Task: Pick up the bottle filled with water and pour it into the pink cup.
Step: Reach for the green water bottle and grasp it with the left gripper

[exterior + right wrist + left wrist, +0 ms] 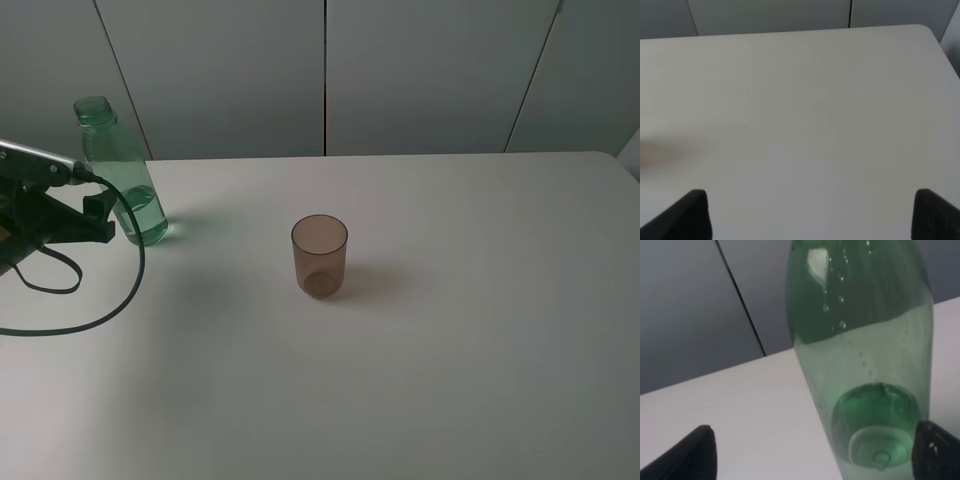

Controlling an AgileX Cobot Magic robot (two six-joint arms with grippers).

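Fingers apart, the left gripper (104, 220) flanks the bottle (120, 175); the right gripper (810, 215), fingers apart, over the table (805, 100); the pink cup (319, 256) is plain only from the high camera.

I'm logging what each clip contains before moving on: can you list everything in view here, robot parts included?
bottle: one, transparent green, uncapped, some water inside, standing at the table's far left.
pink cup: one, translucent brownish-pink, upright near the table's middle, well apart from the bottle.
table: one, white, under everything.
wall panels: several, grey, behind the table.
cable: one, black, looping over the table's left part.
left gripper: one, black, open, with the bottle just ahead, near one finger, not gripped.
right gripper: one, black, open, above bare table, seen only in its own wrist view.
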